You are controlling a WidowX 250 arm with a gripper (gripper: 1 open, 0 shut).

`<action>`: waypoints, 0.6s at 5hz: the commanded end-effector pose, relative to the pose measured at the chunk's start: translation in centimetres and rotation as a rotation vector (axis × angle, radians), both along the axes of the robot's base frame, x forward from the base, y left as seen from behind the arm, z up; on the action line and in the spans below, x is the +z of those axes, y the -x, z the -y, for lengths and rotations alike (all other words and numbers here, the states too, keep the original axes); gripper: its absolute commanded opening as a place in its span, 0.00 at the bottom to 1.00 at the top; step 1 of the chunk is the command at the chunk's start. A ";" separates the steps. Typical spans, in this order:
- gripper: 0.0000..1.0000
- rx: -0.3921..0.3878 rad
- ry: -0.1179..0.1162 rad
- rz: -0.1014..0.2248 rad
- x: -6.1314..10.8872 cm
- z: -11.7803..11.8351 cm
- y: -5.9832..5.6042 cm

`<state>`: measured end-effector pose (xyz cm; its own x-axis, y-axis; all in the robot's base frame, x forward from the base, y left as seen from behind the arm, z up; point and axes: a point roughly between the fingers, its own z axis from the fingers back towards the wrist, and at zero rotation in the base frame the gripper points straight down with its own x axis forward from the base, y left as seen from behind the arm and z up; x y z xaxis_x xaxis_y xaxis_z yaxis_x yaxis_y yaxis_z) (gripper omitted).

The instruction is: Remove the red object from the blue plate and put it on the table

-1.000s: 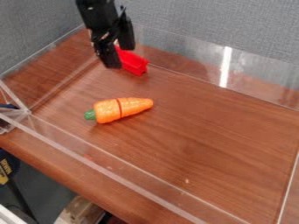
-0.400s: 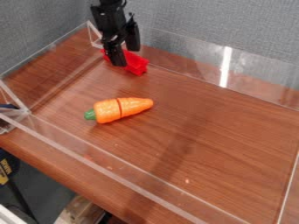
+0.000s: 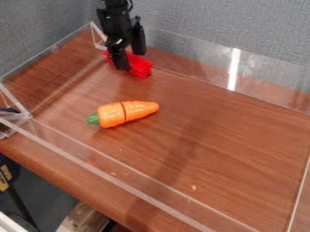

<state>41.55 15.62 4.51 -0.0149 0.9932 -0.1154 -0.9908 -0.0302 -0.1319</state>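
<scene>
The red object [image 3: 140, 65] is a small bright red block lying on the wooden table [image 3: 206, 127] near the back acrylic wall. The black gripper [image 3: 127, 54] hangs down right over it, with one dark finger [image 3: 118, 60] touching the block's left end. From this angle I cannot tell whether the jaws grip the block or merely stand beside it. No blue plate is in view.
An orange toy carrot [image 3: 126, 112] with a green tip lies mid-table, in front of the block. Low clear acrylic walls [image 3: 230, 63] border the tabletop. A grey fabric wall stands behind.
The gripper has shifted slightly right and toward the back wall. The red block has stayed in the same place. The carrot has not moved.
</scene>
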 end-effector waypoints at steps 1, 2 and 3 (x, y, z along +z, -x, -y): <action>0.00 0.027 -0.041 0.059 1.5 0.3 -0.3; 0.00 0.051 -0.049 0.056 0.7 1.1 -0.5; 0.00 0.037 -0.055 0.056 0.0 1.4 -0.7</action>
<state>42.10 14.74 3.20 -0.0650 0.9945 -0.0818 -0.9862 -0.0765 -0.1466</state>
